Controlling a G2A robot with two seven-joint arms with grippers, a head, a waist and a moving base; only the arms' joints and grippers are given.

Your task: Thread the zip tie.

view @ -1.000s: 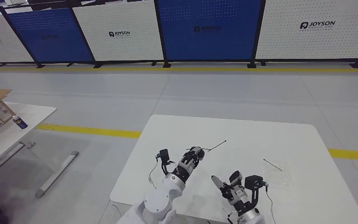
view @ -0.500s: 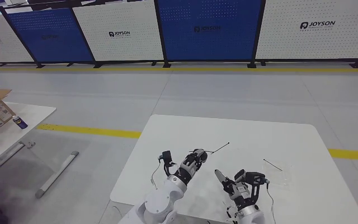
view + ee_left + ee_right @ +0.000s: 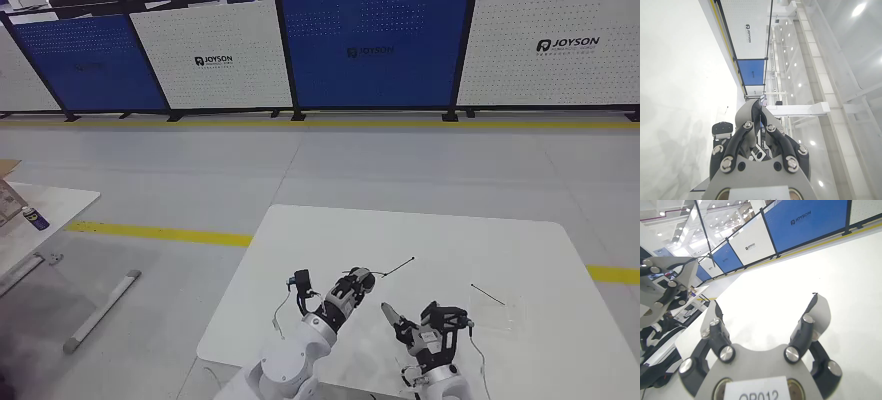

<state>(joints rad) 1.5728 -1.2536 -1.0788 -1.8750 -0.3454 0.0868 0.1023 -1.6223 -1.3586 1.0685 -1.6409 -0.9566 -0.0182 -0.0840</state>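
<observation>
Top view: the left gripper is over the near half of the white table. It is pinched shut on a black zip tie, which juts from its fingertips and slants away from the robot and toward its right, above the tabletop. The right gripper sits just beside it, nearer the table's front edge, with its jaws spread and holding nothing. Well apart, toward the table's right side, a second zip tie lies at a clear plastic sheet.

Left wrist view: the left gripper has its two fingers pressed together at the tips. The strap between the pads is hard to make out here; it may be the thin dark line there.

Right wrist view: the right gripper is wide open over the bare table, with nothing between its fingers. Close by, the left gripper pinches the zip tie near one end. The long thin strap runs well clear of the fingertips, and a short stub sticks out the other way.
</observation>
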